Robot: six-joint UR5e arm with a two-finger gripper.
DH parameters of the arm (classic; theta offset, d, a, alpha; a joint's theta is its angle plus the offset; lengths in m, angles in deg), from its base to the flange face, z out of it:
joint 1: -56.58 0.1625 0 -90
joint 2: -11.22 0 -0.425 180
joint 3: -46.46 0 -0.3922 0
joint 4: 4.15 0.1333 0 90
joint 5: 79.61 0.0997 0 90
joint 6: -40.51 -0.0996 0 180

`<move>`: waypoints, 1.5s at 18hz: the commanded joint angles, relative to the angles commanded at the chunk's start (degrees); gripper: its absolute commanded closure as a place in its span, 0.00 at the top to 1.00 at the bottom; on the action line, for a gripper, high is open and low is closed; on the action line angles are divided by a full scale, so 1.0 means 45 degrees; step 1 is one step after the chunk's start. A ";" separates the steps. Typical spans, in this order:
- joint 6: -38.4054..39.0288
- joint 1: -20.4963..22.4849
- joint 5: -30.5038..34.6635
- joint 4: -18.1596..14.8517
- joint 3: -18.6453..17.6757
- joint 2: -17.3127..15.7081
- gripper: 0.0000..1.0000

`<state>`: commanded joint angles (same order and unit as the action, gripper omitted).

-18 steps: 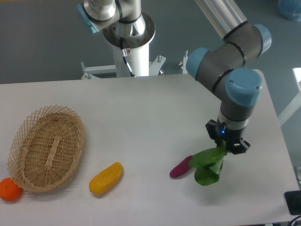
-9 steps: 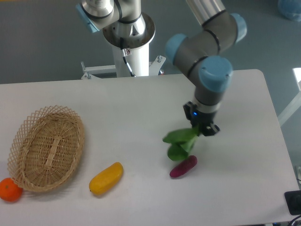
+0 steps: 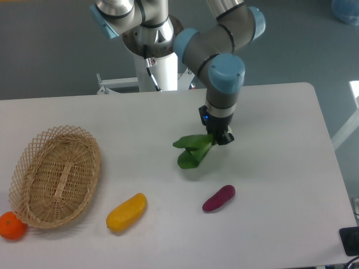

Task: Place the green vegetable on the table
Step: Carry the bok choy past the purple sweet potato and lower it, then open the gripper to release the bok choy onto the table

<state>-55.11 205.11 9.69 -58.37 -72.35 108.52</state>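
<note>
The green vegetable [image 3: 190, 151], with broad dark green leaves, hangs from my gripper [image 3: 216, 138] just above the middle of the white table [image 3: 146, 120]. The gripper is shut on its stem end, which is hidden between the fingers. The leaves point left and down. A small shadow lies on the table beneath them.
A purple oblong vegetable [image 3: 219, 198] lies in front of the gripper. A yellow oblong fruit [image 3: 127, 212] lies front centre-left. An oval wicker basket [image 3: 56, 175] stands at the left with an orange [image 3: 11, 225] by its near end. The arm's base [image 3: 152, 53] is behind the table.
My gripper has carried the green vegetable from the front right, over the purple vegetable, back and left towards the table's middle. The other things have not moved.
</note>
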 joint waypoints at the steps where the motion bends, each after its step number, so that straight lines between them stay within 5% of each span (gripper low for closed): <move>1: 0.0000 0.0000 0.0000 0.0000 -0.0216 -0.0196 0.30; 8: 0.0019 -0.0254 0.0000 0.0000 -0.1252 -0.1329 0.34; 11: 0.0020 -0.0273 0.0000 0.0019 -0.1487 -0.1370 0.45; 13: 0.0020 -0.0293 0.0000 0.0213 -0.1662 -0.1370 0.56; 15: 0.0020 -0.0293 -0.0019 0.0273 -0.1760 -0.1370 1.00; 20: 0.0059 -0.0273 -0.0039 0.0293 -0.1392 -0.1330 1.00; 27: 0.0195 -0.0215 0.0020 0.0176 0.1145 -0.0279 1.00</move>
<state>-54.23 204.14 9.78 -57.58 -67.20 107.27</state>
